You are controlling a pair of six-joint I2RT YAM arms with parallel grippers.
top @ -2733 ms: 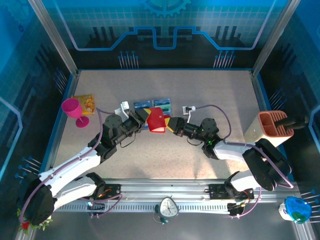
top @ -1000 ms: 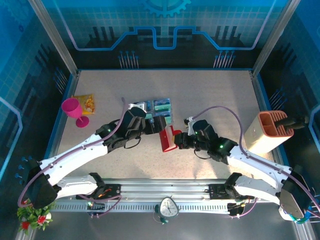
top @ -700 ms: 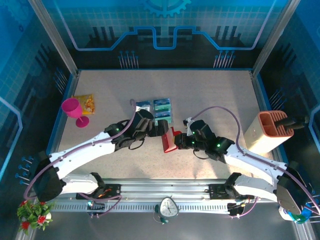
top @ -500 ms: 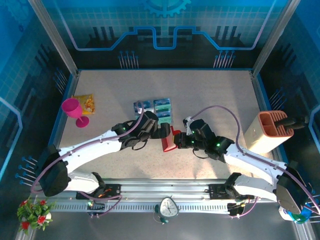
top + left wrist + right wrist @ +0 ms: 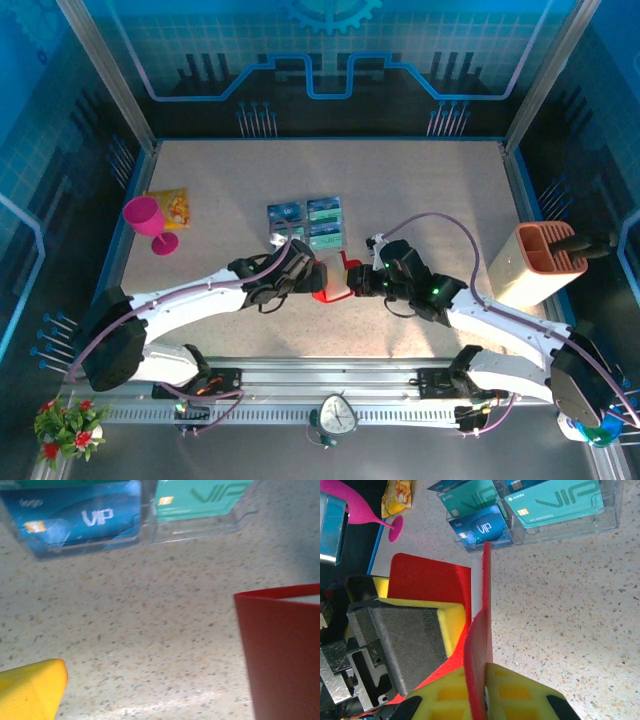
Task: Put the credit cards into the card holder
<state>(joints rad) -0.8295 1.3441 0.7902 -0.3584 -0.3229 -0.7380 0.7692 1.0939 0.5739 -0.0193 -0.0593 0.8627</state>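
The credit cards (image 5: 308,222), blue and teal with VIP print, lie in a clear tray at mid table; a blue one (image 5: 75,517) and a teal one (image 5: 552,500) show close up. The red card holder (image 5: 323,290) stands just in front of them, spread open. My right gripper (image 5: 482,680) is shut on its upright flap (image 5: 486,590). My left gripper (image 5: 303,277) is open, and one yellow finger (image 5: 447,622) rests against the other flap (image 5: 427,577). In the left wrist view the red holder (image 5: 285,655) hides the far finger.
A pink goblet (image 5: 148,222) and a yellow-orange packet (image 5: 168,205) sit at the far left. An orange-brown slotted organizer (image 5: 545,262) stands at the right edge. The table's metal rail with a small clock (image 5: 336,414) runs along the near side.
My left gripper has swung nearer, off the cards and up against the card holder, and has opened wide. The right gripper has closed on the holder's flap and moved lower.
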